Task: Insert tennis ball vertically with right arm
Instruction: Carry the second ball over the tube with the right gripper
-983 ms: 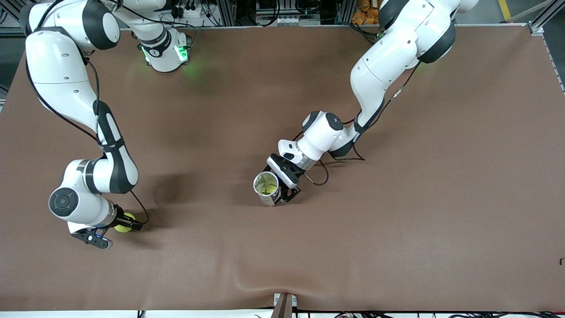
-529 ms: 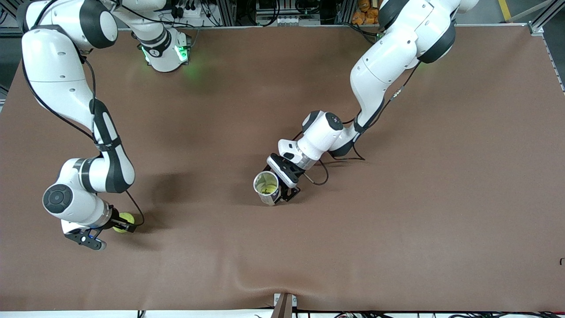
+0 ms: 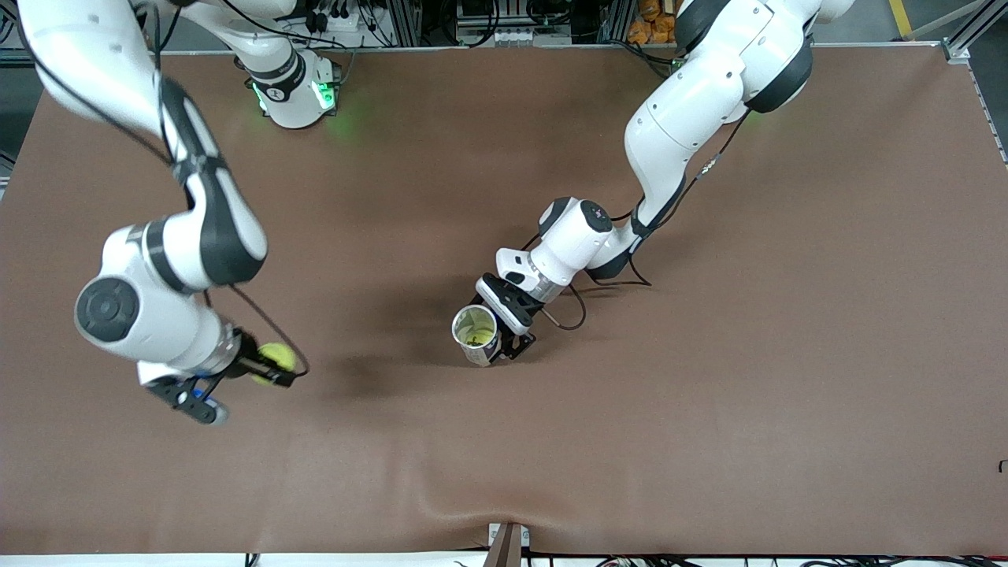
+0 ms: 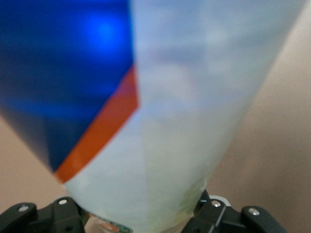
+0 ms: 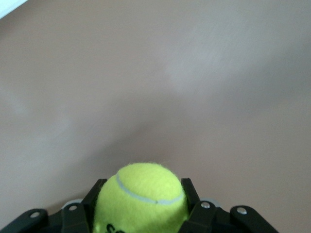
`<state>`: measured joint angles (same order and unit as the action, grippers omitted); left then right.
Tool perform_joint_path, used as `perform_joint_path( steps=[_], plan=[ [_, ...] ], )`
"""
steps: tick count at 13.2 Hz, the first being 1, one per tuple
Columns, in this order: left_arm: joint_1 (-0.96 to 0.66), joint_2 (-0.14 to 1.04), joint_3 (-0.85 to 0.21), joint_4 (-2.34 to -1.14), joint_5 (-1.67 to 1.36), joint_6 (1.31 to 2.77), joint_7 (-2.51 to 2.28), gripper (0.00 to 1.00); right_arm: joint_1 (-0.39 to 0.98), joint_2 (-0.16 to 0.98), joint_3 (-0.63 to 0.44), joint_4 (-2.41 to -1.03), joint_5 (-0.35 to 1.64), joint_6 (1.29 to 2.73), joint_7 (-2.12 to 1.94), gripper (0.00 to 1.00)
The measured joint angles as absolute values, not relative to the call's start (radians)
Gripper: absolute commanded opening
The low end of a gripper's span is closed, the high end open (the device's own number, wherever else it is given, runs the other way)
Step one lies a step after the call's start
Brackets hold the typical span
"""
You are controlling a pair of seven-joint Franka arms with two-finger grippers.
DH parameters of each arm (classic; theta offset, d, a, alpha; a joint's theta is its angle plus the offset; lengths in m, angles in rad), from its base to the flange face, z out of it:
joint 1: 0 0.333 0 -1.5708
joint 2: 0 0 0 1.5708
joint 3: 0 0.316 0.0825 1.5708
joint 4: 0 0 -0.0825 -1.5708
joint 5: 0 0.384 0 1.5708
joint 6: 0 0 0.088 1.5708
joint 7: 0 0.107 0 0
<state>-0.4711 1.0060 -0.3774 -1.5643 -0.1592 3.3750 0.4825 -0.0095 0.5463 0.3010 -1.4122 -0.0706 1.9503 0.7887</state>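
Ball seemingly above table

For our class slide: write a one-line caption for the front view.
Right gripper carries a tennis ball; left gripper holds the tube.

We note a fuzzy yellow-green tennis ball with a pale seam, clamped between our right gripper's black fingers, above plain brown table covering.

Robot lab: aluminium framing, cabling.
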Motion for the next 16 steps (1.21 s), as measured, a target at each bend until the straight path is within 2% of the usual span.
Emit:
perform_joint_path(
  steps=[3, 7, 12, 16],
  plan=[
    [-0.471, 1.006, -0.377, -1.564, -0.159, 3.375, 0.483, 0.8, -0.005, 0.52, 0.359, -1.334, 0.058, 1.846, 0.901, 0.4],
    [-0.471, 1.006, -0.377, -1.565, -0.159, 3.375, 0.483, 0.8, 0.013, 0.524, 0.456, -1.287, 0.098, 1.853, 1.088, 0.39],
    [-0.472, 1.006, -0.378, -1.565, -0.159, 3.376, 0.483, 0.8, 0.174, 0.584, 0.457, -1.281, 0.041, 2.06, 1.325, 0.4],
    [-0.472, 1.006, -0.378, -1.565, -0.159, 3.376, 0.483, 0.81, 0.311, 0.659, 0.357, -1.279, -0.026, 2.147, 1.401, 0.4]
  ],
)
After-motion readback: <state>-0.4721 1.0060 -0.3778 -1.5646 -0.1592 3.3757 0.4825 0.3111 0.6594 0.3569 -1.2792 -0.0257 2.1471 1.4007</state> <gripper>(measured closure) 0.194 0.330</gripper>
